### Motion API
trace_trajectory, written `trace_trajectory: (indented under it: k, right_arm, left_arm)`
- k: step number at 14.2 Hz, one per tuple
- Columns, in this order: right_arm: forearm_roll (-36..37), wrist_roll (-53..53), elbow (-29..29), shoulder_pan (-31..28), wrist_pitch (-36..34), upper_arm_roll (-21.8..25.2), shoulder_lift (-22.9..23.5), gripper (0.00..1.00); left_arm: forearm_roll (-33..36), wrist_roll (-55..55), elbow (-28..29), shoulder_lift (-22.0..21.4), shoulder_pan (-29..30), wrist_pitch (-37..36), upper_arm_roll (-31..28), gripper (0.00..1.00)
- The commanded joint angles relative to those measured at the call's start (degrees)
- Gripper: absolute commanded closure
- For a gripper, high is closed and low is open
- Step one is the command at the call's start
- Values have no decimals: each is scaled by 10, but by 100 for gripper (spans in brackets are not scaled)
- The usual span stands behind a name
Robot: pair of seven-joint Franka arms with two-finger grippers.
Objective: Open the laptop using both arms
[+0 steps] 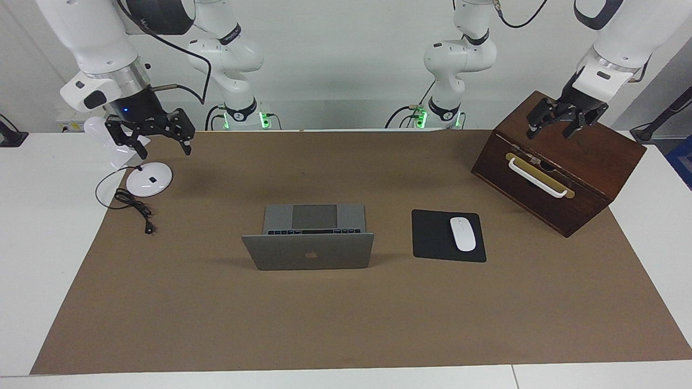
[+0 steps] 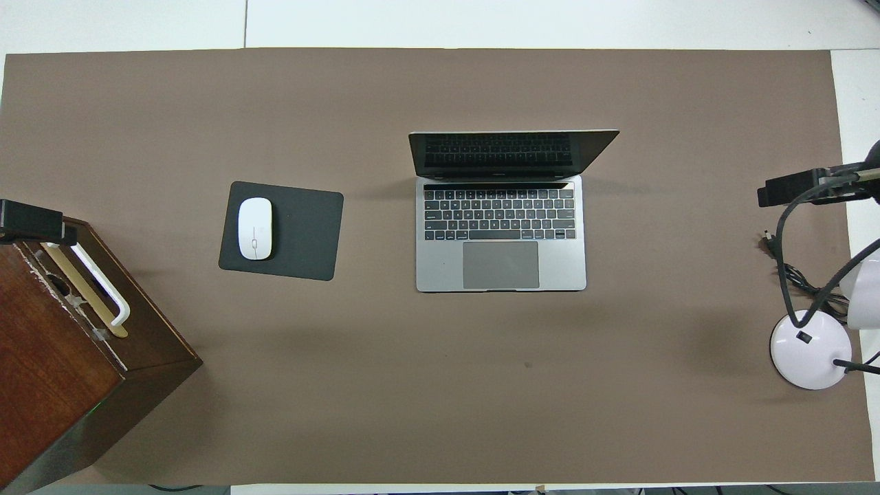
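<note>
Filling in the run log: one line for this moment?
laptop: open, untouched | left hand: open, over wooden box | right hand: open, by desk lamp

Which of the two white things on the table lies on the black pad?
The small white mouse lies on the black mouse pad, beside the laptop. The white lamp base sits on the brown mat.
</note>
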State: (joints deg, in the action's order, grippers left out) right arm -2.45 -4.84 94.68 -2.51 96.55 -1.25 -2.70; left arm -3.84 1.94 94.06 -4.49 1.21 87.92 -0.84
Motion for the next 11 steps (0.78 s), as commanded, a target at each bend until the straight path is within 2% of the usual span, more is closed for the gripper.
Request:
trace_trajectory:
  k: [1, 11]
  right_arm:
    - [5, -10, 2, -1, -12, 1, -7, 0]
    - [13, -9, 2, -2, -15, 0, -7, 0]
  left_arm:
    - [14, -9, -9, 4, 2, -10, 1, 0]
    - [14, -9, -9, 4, 5, -11, 1, 0]
